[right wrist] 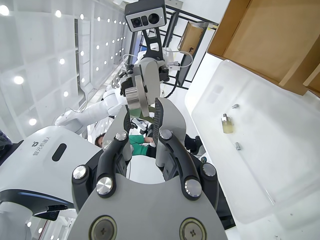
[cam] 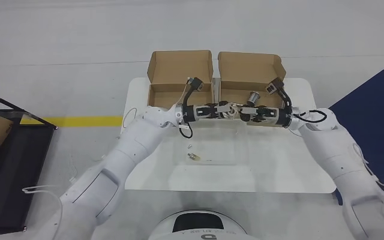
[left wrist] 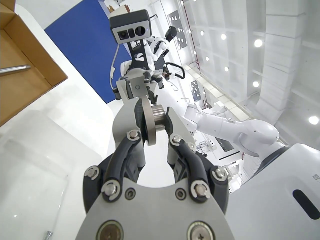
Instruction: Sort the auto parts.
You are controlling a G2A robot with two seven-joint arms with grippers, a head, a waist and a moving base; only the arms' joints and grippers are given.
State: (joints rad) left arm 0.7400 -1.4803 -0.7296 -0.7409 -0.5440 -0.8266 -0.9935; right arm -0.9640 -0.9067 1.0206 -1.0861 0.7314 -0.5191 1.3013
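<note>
White desk point(cam: 270, 162) from above: left hand point(cam: 228, 110) and right hand point(cam: 245, 114) face each other tip to tip before two brown cardboard boxes point(cam: 180, 66). Left wrist view: the left hand pinches a silver flanged metal disc point(left wrist: 151, 126). Right wrist view: the right hand is spread, with the disc at its fingertips.

Our white arms point(cam: 135, 144)
We see black cables point(cam: 312, 116), silver screws point(left wrist: 109, 190) and black links point(left wrist: 125, 151) on the grey-plated left gripper point(left wrist: 153, 116).

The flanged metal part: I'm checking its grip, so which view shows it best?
The left wrist view: the flanged metal part sits close up, clamped between the left hand's pads. The right wrist view shows it farther off, past the open right hand. In the top view it is too small to make out.
</note>
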